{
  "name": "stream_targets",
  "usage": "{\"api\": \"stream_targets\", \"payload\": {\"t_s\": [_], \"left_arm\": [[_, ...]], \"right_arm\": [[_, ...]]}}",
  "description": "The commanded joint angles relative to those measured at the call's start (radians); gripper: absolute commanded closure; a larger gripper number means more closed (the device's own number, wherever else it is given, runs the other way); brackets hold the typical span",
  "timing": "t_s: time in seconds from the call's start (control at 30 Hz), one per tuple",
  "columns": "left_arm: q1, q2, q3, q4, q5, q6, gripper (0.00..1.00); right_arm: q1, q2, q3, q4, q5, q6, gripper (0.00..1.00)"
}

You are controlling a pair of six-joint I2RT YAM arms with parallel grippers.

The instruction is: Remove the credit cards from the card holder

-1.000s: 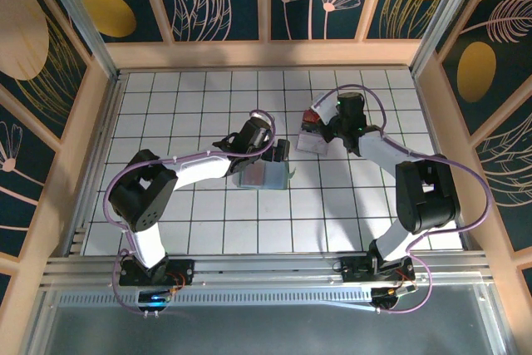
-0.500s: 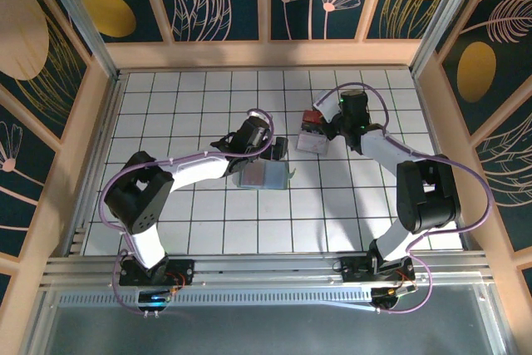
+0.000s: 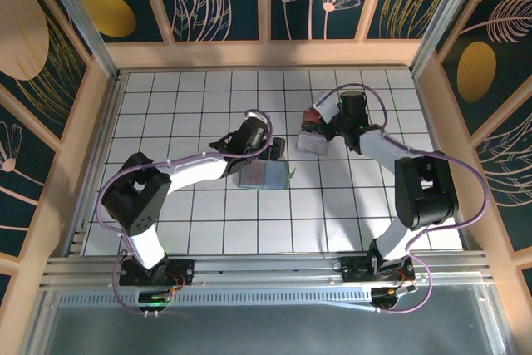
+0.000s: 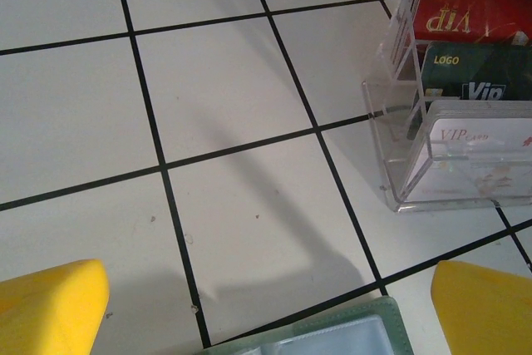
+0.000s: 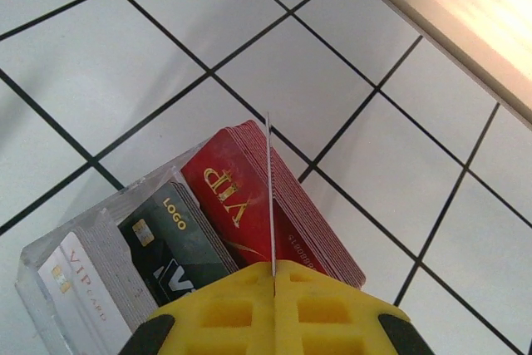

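Pinching an edge-on credit card, right jaws closed, left jaws wide, card holder cropped.

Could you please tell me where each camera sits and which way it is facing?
Top external: above and behind the arms, looking down on the tiled table; both arms show.
Left wrist: on the left arm, looking down at tiles and the edge of the card holder; the left pincer, open, shows yellow fingertips.
Right wrist: on the right arm, looking down over the right pincer, shut on an edge-on card.
Both wrist views share the clear card box.
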State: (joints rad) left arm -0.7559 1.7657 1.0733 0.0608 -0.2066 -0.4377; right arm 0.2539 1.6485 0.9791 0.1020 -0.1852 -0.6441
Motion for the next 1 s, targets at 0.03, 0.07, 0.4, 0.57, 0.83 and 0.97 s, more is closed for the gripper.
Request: {"api": "stream_targets", "payload": {"t_s": [0.03, 0.07, 0.4, 0.57, 0.83, 0.97], "left_arm": [[-0.003, -0.028, -0.001, -0.021, -0.023, 0.016, 0.01], [-0.003, -0.026, -0.001, -0.021, -0.022, 0.015, 0.01], [-0.003, 0.006, 0.047, -0.018, 0.014, 0.028, 0.01], [-0.004, 0.031, 0.078, -0.019, 0.036, 0.04, 0.01], [-0.003, 0.072, 0.105, 0.001, 0.062, 0.071, 0.01], [-0.003, 0.094, 0.121, 0.01, 0.067, 0.081, 0.01]], "right_arm": [[-0.006, 0.016, -0.028, 0.004, -0.043, 0.037, 1.0], [-0.006, 0.013, -0.031, 0.002, -0.048, 0.042, 1.0], [-0.006, 0.007, -0.011, -0.074, -0.127, 0.066, 1.0], [-0.007, 0.025, 0.016, -0.111, -0.137, 0.068, 1.0], [-0.044, 0.063, 0.12, -0.239, -0.167, 0.015, 1.0], [-0.062, 0.087, 0.196, -0.323, -0.192, -0.027, 1.0]]}}
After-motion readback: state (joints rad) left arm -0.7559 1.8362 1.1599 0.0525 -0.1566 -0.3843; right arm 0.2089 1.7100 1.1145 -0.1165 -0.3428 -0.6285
